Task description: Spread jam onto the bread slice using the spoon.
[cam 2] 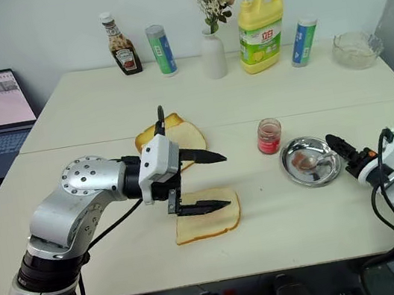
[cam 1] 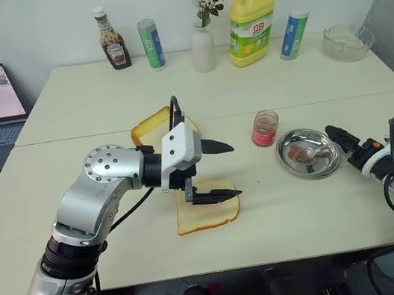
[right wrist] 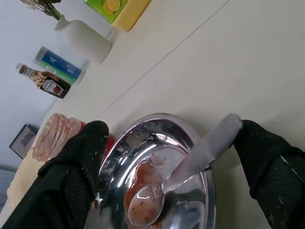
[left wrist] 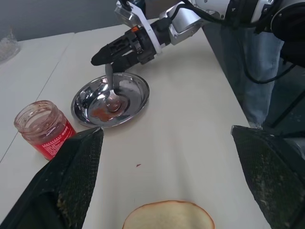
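Spoon point(left wrist: 112, 93) lies in the steel dish point(left wrist: 136, 98) on the surface, bowl smeared with jam, handle resting on the rim toward the right gripper point(right wrist: 176, 164). That gripper's jaws straddle the handle, still apart, nothing gripped. Left gripper point(cam 1: 212, 169) wide open and empty over the bread slice point(cam 1: 208, 214). Jam jar point(cam 1: 265, 128) sits beside the dish. Spoon looks light, rigid, slick; pinch mid-handle, firmly.

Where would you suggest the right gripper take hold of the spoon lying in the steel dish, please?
Probably on the slim handle of the spoon, near its free end, which sticks out over the rim of the steel dish toward the right gripper. Come in level from that side; the bowl lies low in the jam-smeared dish.
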`<control>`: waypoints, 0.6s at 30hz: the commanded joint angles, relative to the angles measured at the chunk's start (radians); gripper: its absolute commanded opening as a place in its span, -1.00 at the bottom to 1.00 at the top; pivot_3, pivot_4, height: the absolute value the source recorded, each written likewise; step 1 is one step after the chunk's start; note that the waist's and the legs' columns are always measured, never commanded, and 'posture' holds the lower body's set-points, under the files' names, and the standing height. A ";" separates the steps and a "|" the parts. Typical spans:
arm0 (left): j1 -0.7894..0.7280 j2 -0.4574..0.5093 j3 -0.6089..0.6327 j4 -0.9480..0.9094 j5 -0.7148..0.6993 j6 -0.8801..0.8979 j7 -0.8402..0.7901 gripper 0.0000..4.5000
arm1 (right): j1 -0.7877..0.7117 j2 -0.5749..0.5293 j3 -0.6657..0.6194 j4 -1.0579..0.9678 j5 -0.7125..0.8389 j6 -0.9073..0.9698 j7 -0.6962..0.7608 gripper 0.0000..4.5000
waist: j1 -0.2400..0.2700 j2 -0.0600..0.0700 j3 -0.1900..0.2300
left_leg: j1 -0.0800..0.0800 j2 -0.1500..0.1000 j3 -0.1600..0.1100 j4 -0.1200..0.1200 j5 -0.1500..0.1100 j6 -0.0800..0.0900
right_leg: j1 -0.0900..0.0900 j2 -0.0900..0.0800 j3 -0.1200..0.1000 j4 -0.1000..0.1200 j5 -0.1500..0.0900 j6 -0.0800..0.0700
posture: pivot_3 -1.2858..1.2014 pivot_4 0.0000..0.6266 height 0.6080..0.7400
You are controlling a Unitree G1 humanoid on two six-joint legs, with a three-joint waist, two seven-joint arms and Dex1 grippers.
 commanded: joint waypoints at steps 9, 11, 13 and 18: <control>-0.002 -0.001 0.002 0.002 0.024 -0.026 0.002 1.00 | -0.047 0.010 0.005 0.035 -0.020 -0.012 0.054 -0.90 | -0.001 0.000 0.000 | 0.000 0.000 0.000 0.000 0.000 0.000 | 0.000 0.000 0.000 0.000 0.000 0.000 | 0.03 -0.52 1.00; 0.001 -0.001 0.003 0.001 0.027 -0.027 0.003 1.00 | -0.046 0.010 -0.001 0.022 -0.011 -0.011 0.056 -0.97 | -0.001 0.001 0.000 | 0.001 0.000 0.000 0.000 0.000 0.000 | 0.000 0.000 0.001 0.000 0.000 0.000 | 0.03 -0.52 1.00; 0.002 -0.002 0.004 -0.002 0.027 -0.025 0.005 1.00 | -0.043 0.010 -0.008 0.005 -0.001 -0.002 0.057 -0.97 | -0.001 0.001 0.000 | 0.000 0.000 0.000 0.000 0.000 0.000 | 0.000 0.000 0.000 0.000 0.000 0.000 | 0.03 -0.52 1.00; 0.007 -0.007 0.007 -0.004 0.027 -0.022 0.012 1.00 | -0.025 0.002 -0.023 -0.032 0.014 0.018 0.057 -0.97 | 0.000 0.001 0.000 | 0.000 0.000 0.000 0.000 0.000 0.000 | 0.000 0.000 0.000 0.000 0.000 0.000 | 0.03 -0.52 1.00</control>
